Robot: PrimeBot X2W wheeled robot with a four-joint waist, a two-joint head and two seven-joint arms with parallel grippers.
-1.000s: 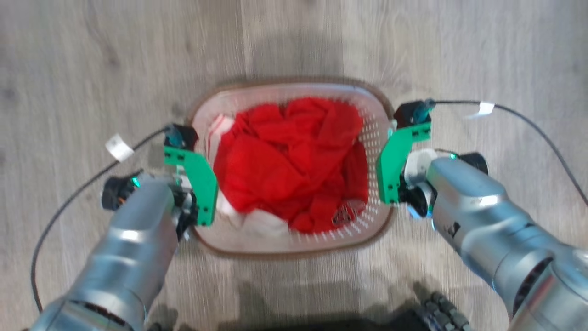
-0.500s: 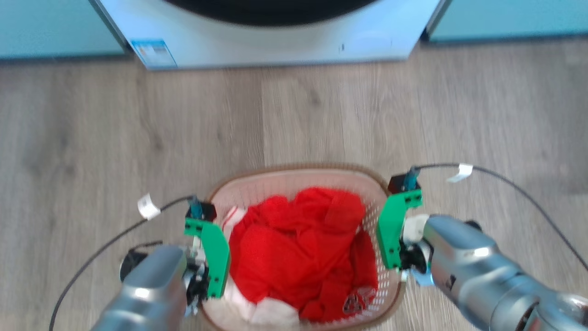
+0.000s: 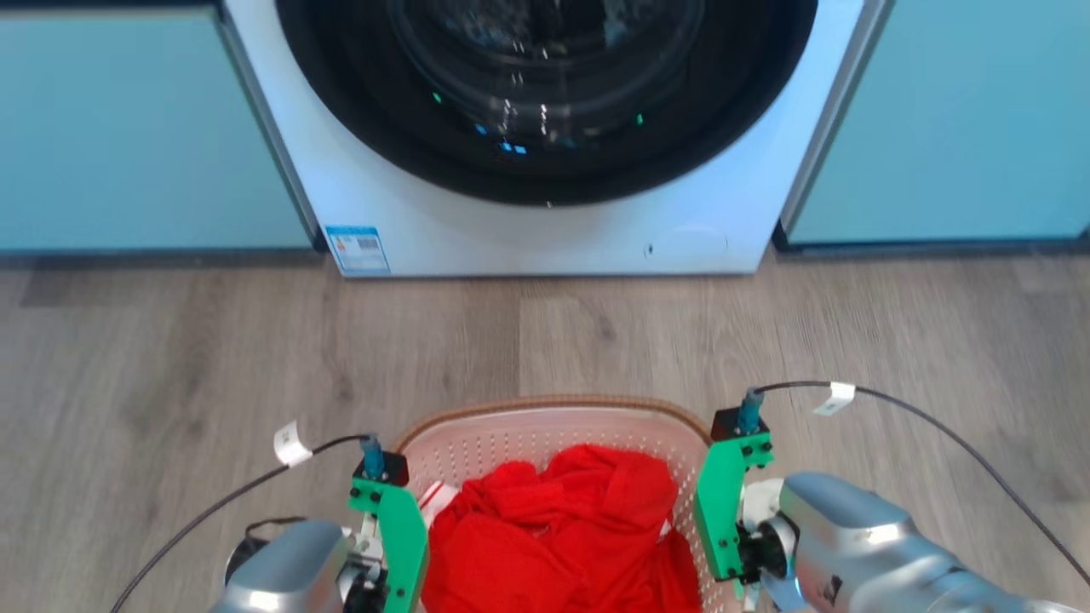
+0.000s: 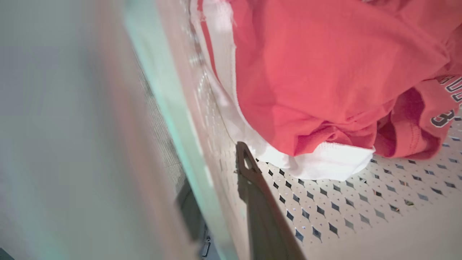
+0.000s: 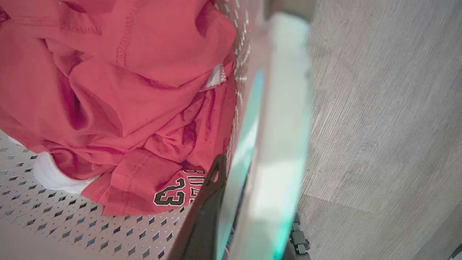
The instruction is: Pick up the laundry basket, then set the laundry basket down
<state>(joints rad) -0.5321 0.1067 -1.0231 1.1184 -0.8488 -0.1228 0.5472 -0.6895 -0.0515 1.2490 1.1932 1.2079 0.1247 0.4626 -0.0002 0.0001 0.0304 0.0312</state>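
On my feed I count one laundry basket [image 3: 553, 402] and two grippers: one left gripper [image 4: 214, 175] and one right gripper [image 5: 252, 191]. There are two green brackets [image 3: 400, 536] [image 3: 719, 502], two black cables [image 3: 213, 509] [image 3: 962, 443] and two white tags [image 3: 290, 443] [image 3: 834, 398], one per cable. One washing machine [image 3: 545, 234] stands between two teal cabinet fronts [image 3: 145, 128] [image 3: 954, 119]. In the basket I make out one white cloth [image 4: 325, 162]. The red heap [image 3: 562, 536] shows one printed number, and I cannot tell whether it is one garment or several.

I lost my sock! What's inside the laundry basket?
Red clothes lie piled in the laundry basket, over a white cloth. Whatever lies beneath them is covered, so a sock can't be ruled out.
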